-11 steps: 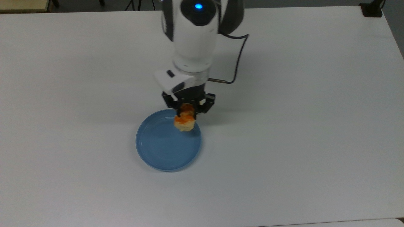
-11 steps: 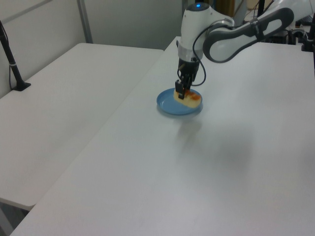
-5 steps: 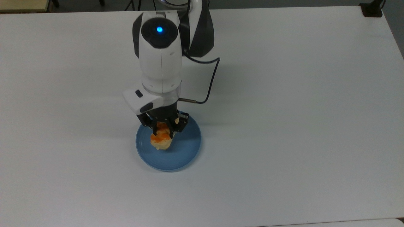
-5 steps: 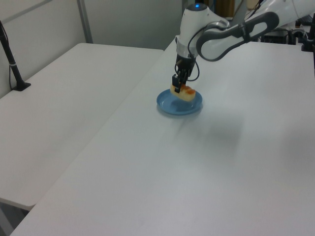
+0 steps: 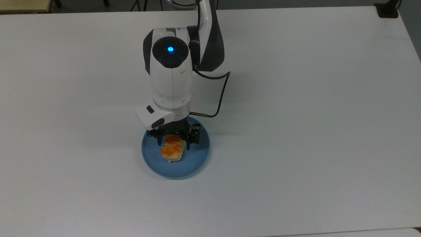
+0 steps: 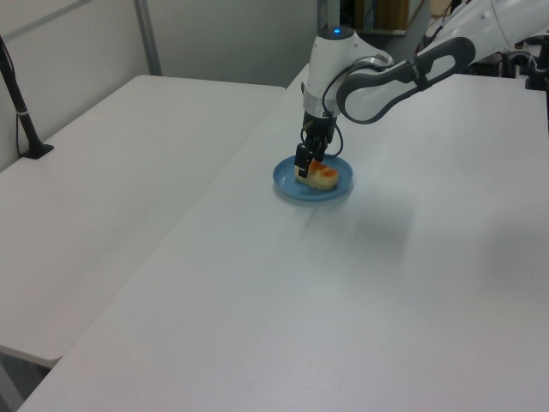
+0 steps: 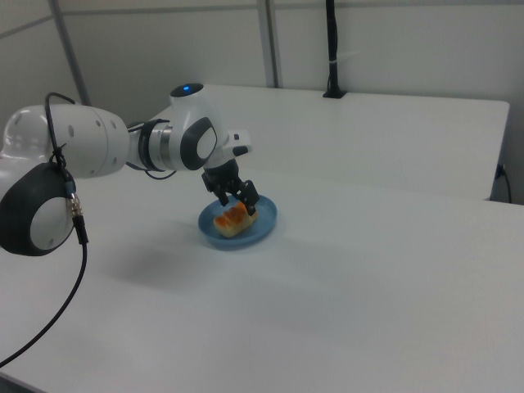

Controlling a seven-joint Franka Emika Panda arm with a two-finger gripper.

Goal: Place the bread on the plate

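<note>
The bread point(image 5: 172, 150), a pale-yellow bun with orange-brown patches, lies on the round blue plate point(image 5: 194, 158) near its middle. My gripper point(image 5: 174, 142) hangs straight down over the bread's far end. It is open, with one black finger on each side of the bun and a little space to each. The left view shows the bread point(image 6: 323, 177) resting on the plate point(image 6: 286, 184) under the gripper point(image 6: 309, 161). From the right view the bread point(image 7: 231, 221) sits flat in the plate point(image 7: 263, 224) just below the gripper point(image 7: 237, 200).
The plate stands on a wide white table point(image 5: 296, 131). A black cable point(image 5: 221, 98) loops from the wrist on the top view's right. A black post point(image 6: 21, 103) stands at the far left of the left view, on a neighbouring table.
The arm carried the bread from the plate's far rim to over its middle and lowered it. The fingers have spread apart and the bread now rests on the plate.
</note>
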